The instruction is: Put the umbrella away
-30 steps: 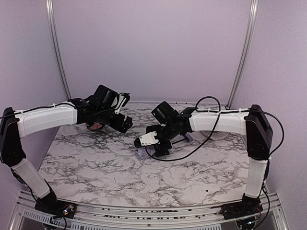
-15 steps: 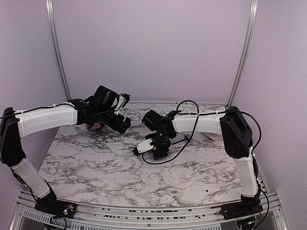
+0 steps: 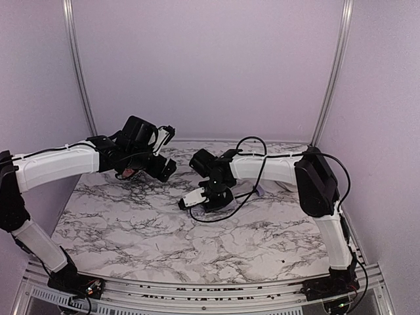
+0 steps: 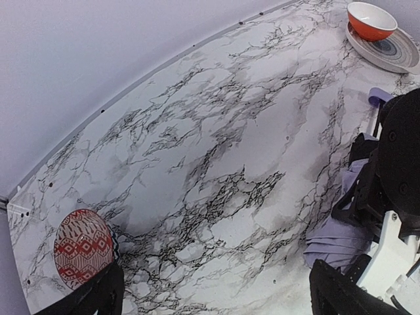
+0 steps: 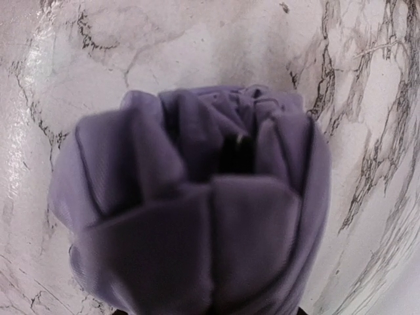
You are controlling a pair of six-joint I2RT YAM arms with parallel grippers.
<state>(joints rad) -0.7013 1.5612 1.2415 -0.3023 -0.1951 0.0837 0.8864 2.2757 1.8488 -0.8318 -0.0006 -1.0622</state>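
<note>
Lavender, shiny and bunched, the folding umbrella [image 5: 197, 197] fills the right wrist view end-on, low over the white marble tabletop [image 4: 216, 131] near its middle. Over the last second the right pincer [image 3: 209, 199] has come down and closed on the bundle, so the grasp seems just made. Only the left wrist view shows black fingers clenched round it. The left pincer [image 3: 164, 168] hangs released, empty.
</note>
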